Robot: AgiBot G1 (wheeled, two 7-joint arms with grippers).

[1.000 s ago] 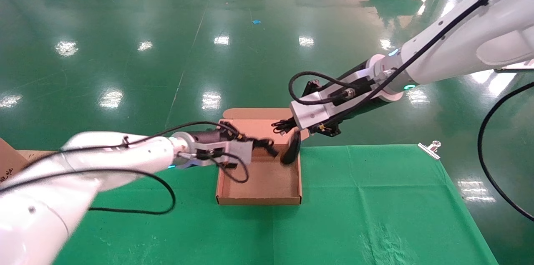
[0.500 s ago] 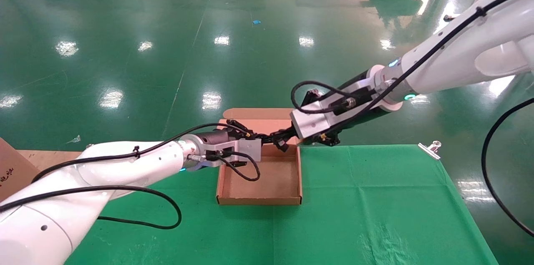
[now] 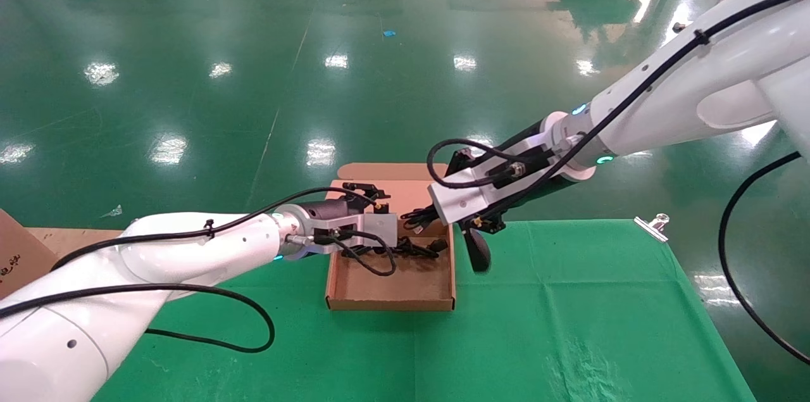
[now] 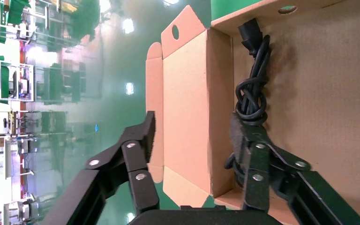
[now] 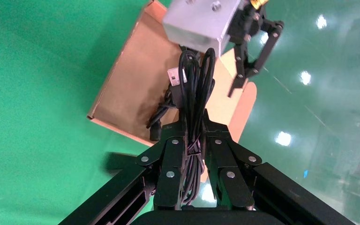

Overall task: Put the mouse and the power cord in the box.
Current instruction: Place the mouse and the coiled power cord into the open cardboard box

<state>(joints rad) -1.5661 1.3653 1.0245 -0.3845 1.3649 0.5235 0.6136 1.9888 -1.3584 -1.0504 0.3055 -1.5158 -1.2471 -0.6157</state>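
Half a second ago the box (image 3: 392, 304) showed me a bare floor, with the power cord (image 4: 252, 93) held up at its far edge between the two grippers. Now the cord lies inside it. A second ago the mouse (image 3: 479, 251) hung over the box's right wall; it now hangs just outside that wall, at about 3 o'clock from the box and above the green cloth (image 3: 569, 301).

The box sits open with its lid (image 3: 386, 171) folded back at 12 o'clock. The cord is all I can see in it. It lies in the far half, from about 10 to 2 o'clock, as a thin black bundle knotted round its middle, with the chunky plug at one end against a wall.

My left gripper (image 4: 192, 133) reaches in from 9 o'clock with its jaws wide apart. One finger is over the lid side and the other is inside, right by the cord.

My right gripper (image 5: 194, 126) comes in from 2 o'clock, jaws clamped on the mouse's own coiled lead. The glossy black mouse dangles below it.
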